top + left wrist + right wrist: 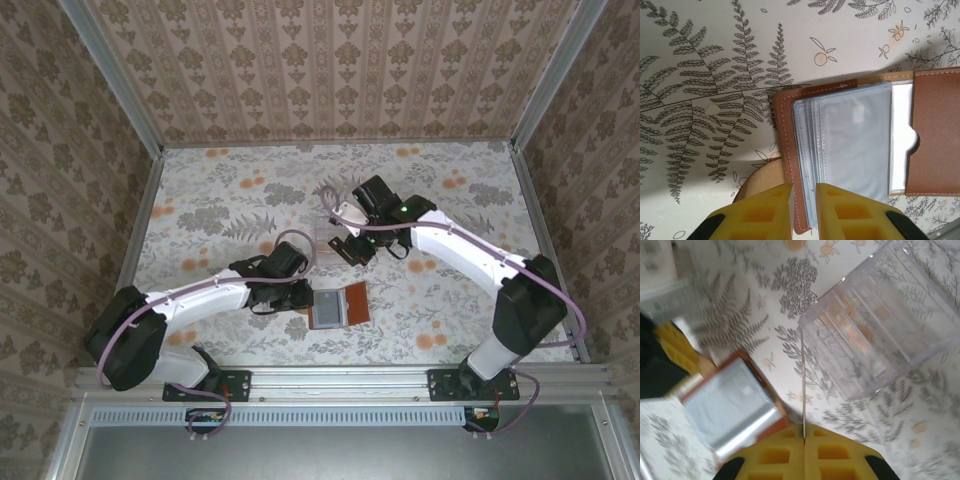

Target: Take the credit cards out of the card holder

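The card holder point(356, 305) lies open on the floral table, a reddish-brown leather wallet with grey-blue plastic sleeves point(855, 140) fanned inside. My left gripper point(803, 202) is part open at the holder's brown stitched edge and the sleeve edges, at its left side in the top view point(306, 301). My right gripper point(804, 437) is shut on one thin credit card point(803, 390), seen edge-on, held above the table beyond the holder point(727, 407). In the top view this gripper point(360, 247) hovers behind the holder. Any cards inside the sleeves are hidden.
A small clear plastic box point(880, 322) stands just behind the held card. Patterned walls close in the table on three sides. The left arm's yellow finger point(675, 350) lies at the holder's left side.
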Controlling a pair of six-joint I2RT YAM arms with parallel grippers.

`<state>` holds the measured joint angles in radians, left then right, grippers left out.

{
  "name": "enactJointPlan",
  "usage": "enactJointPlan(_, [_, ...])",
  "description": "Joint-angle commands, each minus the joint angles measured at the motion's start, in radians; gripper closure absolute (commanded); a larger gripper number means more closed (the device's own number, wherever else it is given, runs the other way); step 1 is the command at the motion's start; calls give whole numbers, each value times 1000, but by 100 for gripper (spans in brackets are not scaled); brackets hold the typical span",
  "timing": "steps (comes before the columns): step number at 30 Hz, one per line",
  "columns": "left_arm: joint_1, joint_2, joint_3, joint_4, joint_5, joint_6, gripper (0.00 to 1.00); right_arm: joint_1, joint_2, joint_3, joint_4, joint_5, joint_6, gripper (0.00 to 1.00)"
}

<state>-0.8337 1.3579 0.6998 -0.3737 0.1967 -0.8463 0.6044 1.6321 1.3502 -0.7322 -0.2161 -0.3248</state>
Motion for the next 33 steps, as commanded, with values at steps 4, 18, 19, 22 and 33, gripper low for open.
enactJointPlan(4, [41, -34, -38, 33, 0, -37, 81, -20, 166, 220, -208, 56, -452, 100])
enactJointPlan(18, [84, -141, -88, 24, -14, -79, 80, -35, 507, 647, -486, 44, -640, 100])
enactJointPlan(19, [87, -144, -89, 23, -15, -79, 80, -36, 522, 666, -497, 43, -641, 100])
enactJointPlan(22, [98, -146, -94, 20, -12, -78, 80, -37, 574, 728, -532, 30, -650, 100])
enactJointPlan(33, [112, -150, -97, 6, -10, -79, 79, -50, 670, 776, -580, -5, -644, 100])
